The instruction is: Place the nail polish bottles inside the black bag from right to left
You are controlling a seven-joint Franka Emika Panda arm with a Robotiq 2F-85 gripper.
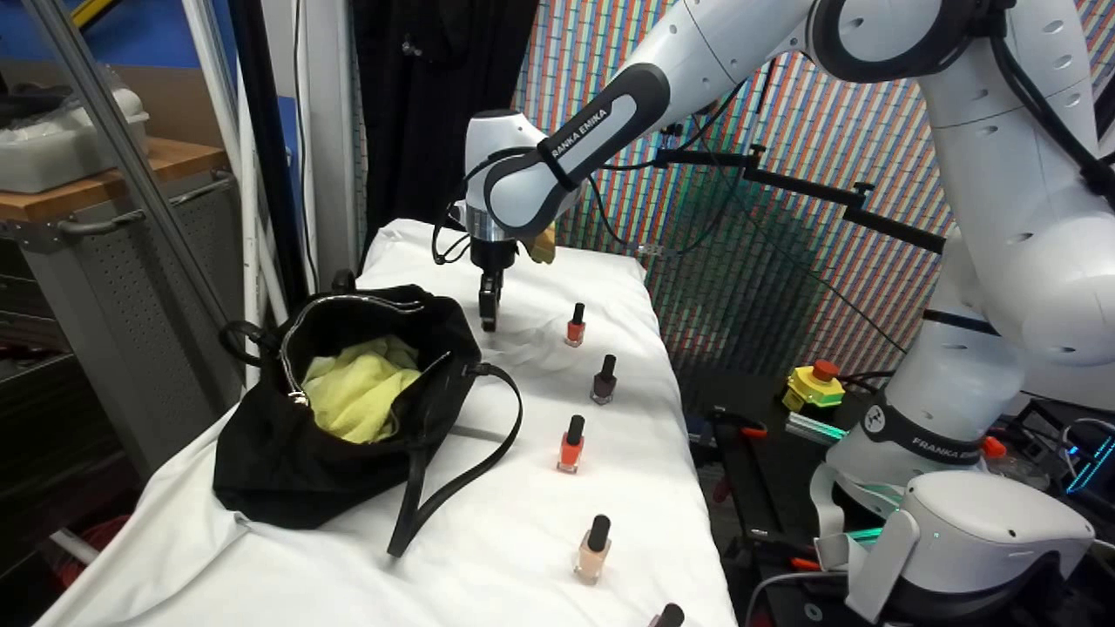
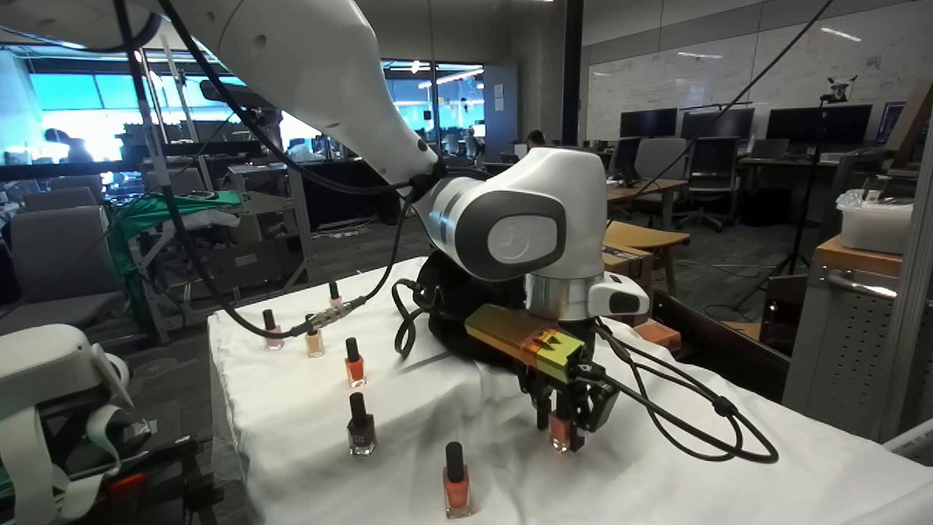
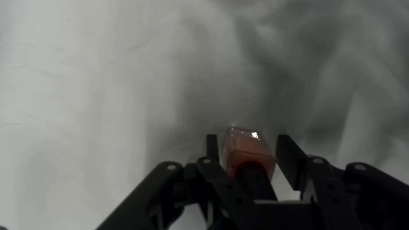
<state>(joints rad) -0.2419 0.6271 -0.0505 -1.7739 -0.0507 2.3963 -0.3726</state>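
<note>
A red-orange nail polish bottle [image 2: 560,435] stands upright on the white cloth, between the fingers of my gripper [image 3: 247,142]. Narrow gaps show beside the bottle in the wrist view, so the jaws stand open around it, partly narrowed. In an exterior view the gripper [image 1: 489,324] hides this bottle. Other nail polish bottles stand in a row: red [image 1: 575,331], dark [image 1: 604,385], orange [image 1: 571,450], beige [image 1: 591,559], plus pinkish ones such as the pink bottle [image 2: 273,337]. The black bag [image 1: 279,475] gapes open, a yellow-green cloth [image 1: 359,387] showing inside; the arm partly covers it in an exterior view.
A long bag strap [image 1: 462,475] loops over the white cloth [image 1: 488,575] toward the bottles. Loose black cables [image 2: 700,430] hang from the wrist close to the table. A white headset [image 1: 984,531] and a yellow emergency stop [image 1: 812,389] sit by the arm's base.
</note>
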